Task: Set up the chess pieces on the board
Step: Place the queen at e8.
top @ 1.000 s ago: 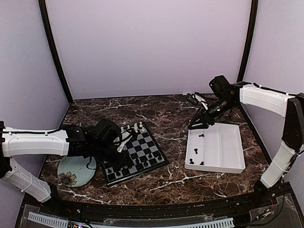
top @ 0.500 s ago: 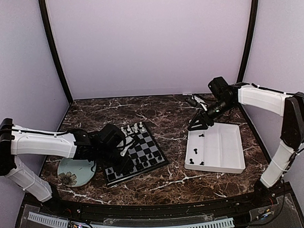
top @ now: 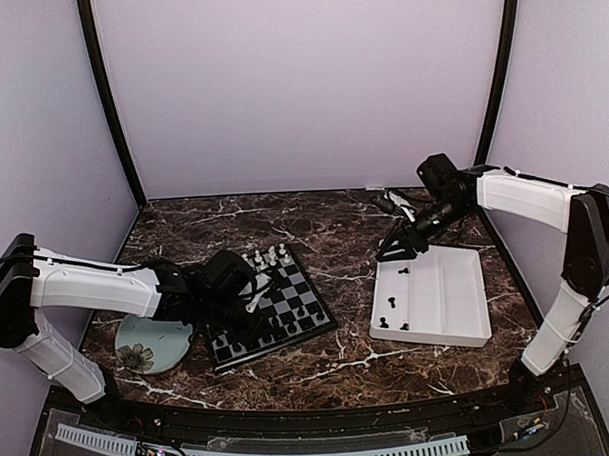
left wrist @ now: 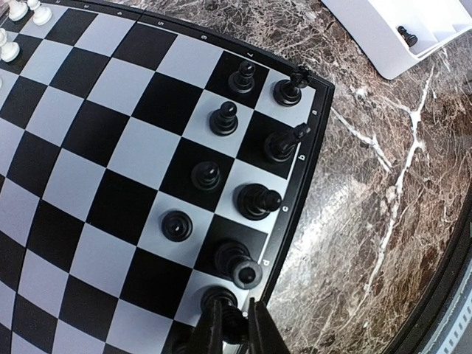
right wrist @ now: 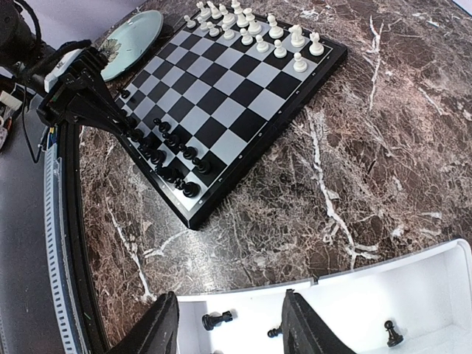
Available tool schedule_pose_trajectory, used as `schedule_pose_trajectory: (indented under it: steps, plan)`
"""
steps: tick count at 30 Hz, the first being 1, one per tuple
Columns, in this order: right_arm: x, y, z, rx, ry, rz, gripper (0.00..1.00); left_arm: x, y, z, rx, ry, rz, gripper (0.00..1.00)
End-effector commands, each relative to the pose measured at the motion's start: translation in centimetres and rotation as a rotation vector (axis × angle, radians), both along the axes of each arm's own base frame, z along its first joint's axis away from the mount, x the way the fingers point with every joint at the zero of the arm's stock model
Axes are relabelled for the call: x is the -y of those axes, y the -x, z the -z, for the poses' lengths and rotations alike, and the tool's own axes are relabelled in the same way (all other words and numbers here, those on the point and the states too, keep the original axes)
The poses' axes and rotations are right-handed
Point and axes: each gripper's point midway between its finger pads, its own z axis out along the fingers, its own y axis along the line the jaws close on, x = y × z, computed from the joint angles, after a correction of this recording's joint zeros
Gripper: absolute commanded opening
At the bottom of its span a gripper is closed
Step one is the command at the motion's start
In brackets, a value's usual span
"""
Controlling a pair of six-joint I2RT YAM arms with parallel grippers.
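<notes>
Marbled tabletop [top: 335, 237], left pincer [left wrist: 236, 313] nipping a half-hidden black piece [left wrist: 217, 296], right pincer [right wrist: 228, 304] wide over tray [right wrist: 413, 287] edge.

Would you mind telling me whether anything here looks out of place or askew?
Yes. The board sits at an angle to the table's near edge, and several black pieces lie toppled on their sides in the white tray.

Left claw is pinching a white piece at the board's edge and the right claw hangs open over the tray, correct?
Not quite. The piece in the left claw is black, not white; the left wrist view shows it. The rest holds: it is at the board's edge, and the right claw hangs open over the tray.
</notes>
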Motion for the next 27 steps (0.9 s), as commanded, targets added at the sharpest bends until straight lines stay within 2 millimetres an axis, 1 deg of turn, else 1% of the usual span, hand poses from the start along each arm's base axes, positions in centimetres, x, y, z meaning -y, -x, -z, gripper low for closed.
schedule_pose_trajectory:
  steps: [1, 7, 11, 18, 21, 22, 24, 25, 26, 27]
  plan:
    - [-0.2, 0.4, -0.2, 0.009, -0.015, -0.017, 0.5, -0.6, 0.4, 1.0, -0.018, -0.03, -0.009, 0.12]
    - [-0.2, 0.5, -0.2, 0.009, -0.017, -0.021, 0.49, -0.7, 0.4, 0.7, -0.021, -0.036, -0.011, 0.16]
    - [-0.2, 0.5, -0.1, 0.005, -0.018, -0.022, 0.5, -0.9, 0.6, 0.8, -0.028, -0.044, -0.009, 0.12]
    - [-0.2, 0.6, -0.2, 0.005, -0.02, -0.023, 0.5, -1.0, 0.7, 0.4, -0.026, -0.036, -0.015, 0.13]
    - [-0.2, 0.7, -0.4, 0.004, -0.021, -0.025, 0.5, -1.1, 0.7, 0.2, -0.028, -0.039, -0.017, 0.18]
    - [-0.1, 0.7, -0.4, 0.002, -0.018, -0.024, 0.5, -1.0, 0.6, -0.2, -0.022, -0.033, -0.017, 0.22]
    - [0.2, 0.8, -0.1, 0.005, 0.003, -0.022, 0.5, -0.9, 0.5, -1.3, -0.009, -0.018, -0.017, 0.28]
    - [0.5, 0.8, 0.2, 0.009, 0.024, -0.016, 0.5, -0.7, 0.4, -2.3, 0.005, -0.001, -0.014, 0.3]
    - [0.8, 0.7, 0.6, 0.012, 0.046, -0.011, 0.49, -0.7, 0.3, -2.9, 0.013, 0.006, -0.013, 0.33]
    - [1.2, 0.7, 1.1, 0.014, 0.071, -0.006, 0.49, -0.6, 0.2, -4.1, 0.032, 0.025, -0.009, 0.35]
